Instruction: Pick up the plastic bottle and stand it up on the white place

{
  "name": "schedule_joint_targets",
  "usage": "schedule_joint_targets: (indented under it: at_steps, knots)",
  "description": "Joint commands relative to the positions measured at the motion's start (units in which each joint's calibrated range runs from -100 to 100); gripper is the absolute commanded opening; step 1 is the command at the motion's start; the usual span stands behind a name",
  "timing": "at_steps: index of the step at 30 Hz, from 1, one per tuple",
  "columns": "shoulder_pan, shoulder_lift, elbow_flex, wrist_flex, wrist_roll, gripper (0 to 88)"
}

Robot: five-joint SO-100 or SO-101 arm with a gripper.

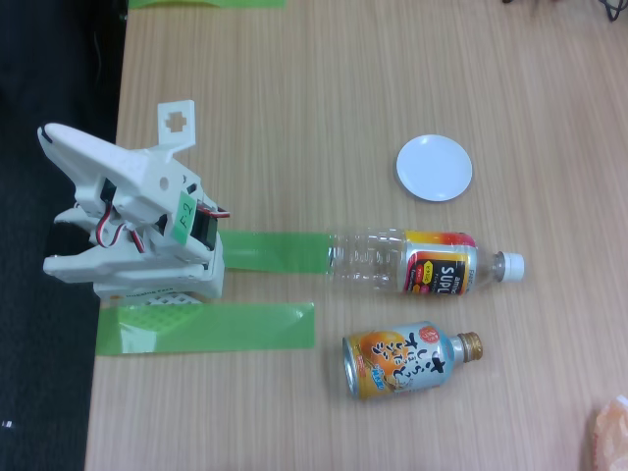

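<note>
In the fixed view, the plastic bottle (422,263) lies on its side on the wooden table. It is clear, with a black, red and yellow label, and its white cap (512,265) points right. The white place, a small round plate (434,167), sits bare a little above the bottle and apart from it. The white arm is folded over its base at the table's left edge, with my gripper (57,147) far left of the bottle and holding nothing. From this angle the jaws' state is unclear.
An orange-and-silver can-bottle (407,365) with a gold cap lies on its side just below the plastic bottle. Two green tape strips (275,252) (206,327) run right from the arm's base. The table edge (116,196) is at the left; something orange (613,437) shows at the bottom right.
</note>
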State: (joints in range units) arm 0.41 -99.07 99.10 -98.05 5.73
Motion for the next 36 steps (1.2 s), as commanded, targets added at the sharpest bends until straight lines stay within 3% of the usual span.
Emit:
schedule_joint_targets:
  at_steps: [1,36]
  knots:
    - [-0.2,0.0,0.3,-1.3,0.0,1.2]
    - [0.2,0.0,0.3,-1.3,0.3,1.2]
